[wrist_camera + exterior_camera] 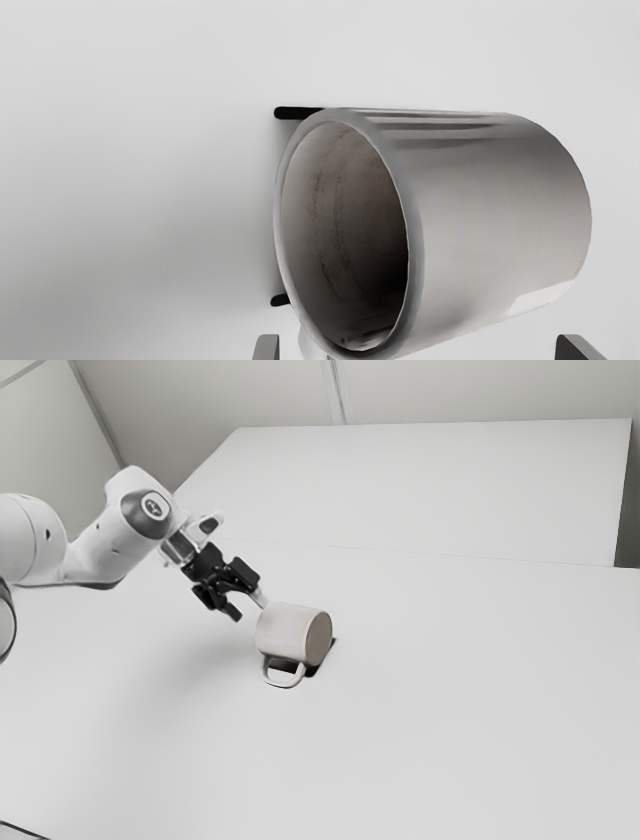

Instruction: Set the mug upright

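Observation:
The pale grey-beige mug (285,633) lies on its side on the table, its round end turned to the exterior view's right and its handle (284,680) toward the front. Just off its upper left side in that view is my gripper (248,607), tilted down toward the mug. In the wrist view the mug (490,210) shows its dark, hollow mouth, and part of the handle (311,345) appears under the rim. The fingers of my gripper (418,347) stand wide apart there, open, with nothing held; whether one touches the mug, I cannot tell.
The white table (450,710) extends around the mug. Behind it in the exterior view is another broad white surface (420,485) with pale walls beyond. A dark edge (22,830) crosses the lower left corner.

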